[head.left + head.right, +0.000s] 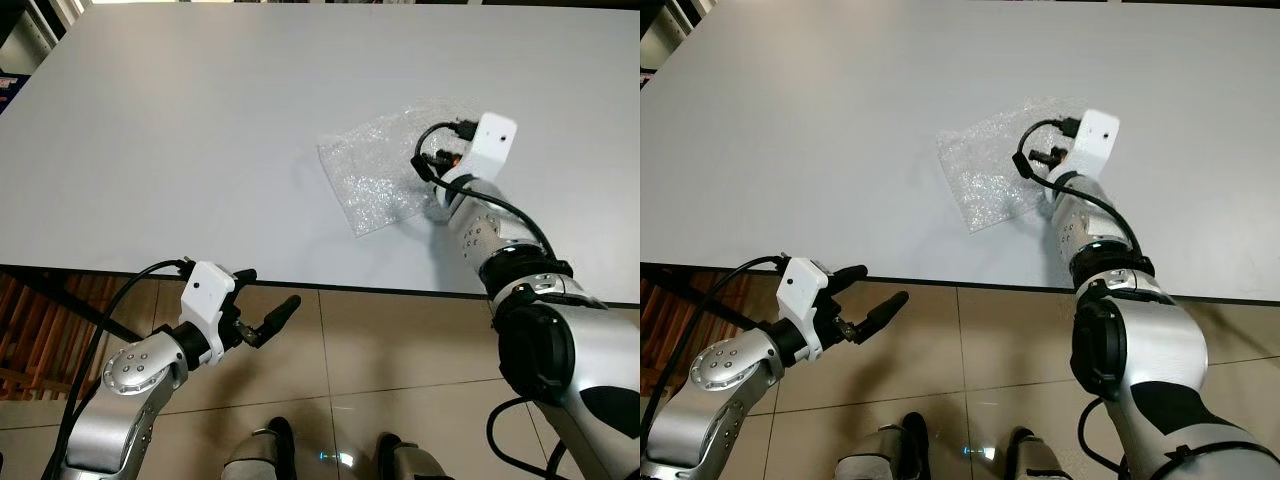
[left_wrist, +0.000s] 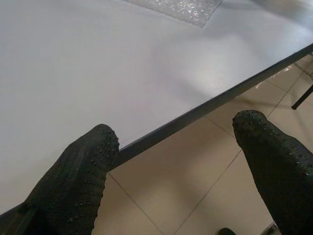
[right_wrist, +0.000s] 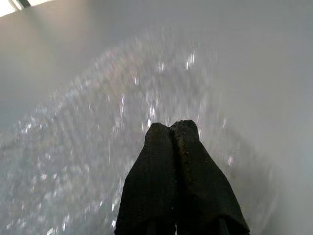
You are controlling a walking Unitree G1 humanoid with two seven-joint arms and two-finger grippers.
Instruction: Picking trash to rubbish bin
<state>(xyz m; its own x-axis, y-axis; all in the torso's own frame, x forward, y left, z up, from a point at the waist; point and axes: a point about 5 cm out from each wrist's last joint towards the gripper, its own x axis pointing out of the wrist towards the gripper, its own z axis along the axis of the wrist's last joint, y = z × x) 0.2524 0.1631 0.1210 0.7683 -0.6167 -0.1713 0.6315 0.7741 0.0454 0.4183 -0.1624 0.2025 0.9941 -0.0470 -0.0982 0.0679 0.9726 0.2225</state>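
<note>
A clear sheet of bubble wrap (image 1: 375,180) lies on the grey table (image 1: 180,130), right of the middle and near the front edge. My right gripper (image 3: 173,128) hovers above the sheet's right side, its two fingers pressed together with nothing between them. In the eye views the white wrist camera (image 1: 495,140) covers those fingers. My left gripper (image 1: 270,288) hangs open below the table's front edge, over the floor, with nothing between its fingers (image 2: 88,161). A corner of the wrap (image 2: 181,7) lies far ahead of it.
The table's dark front edge (image 1: 330,288) runs across just ahead of my left gripper. Beige floor tiles (image 1: 400,340) lie below. Brown wooden slats (image 1: 30,330) stand under the table at the left. A dark leg (image 2: 303,98) stands on the floor.
</note>
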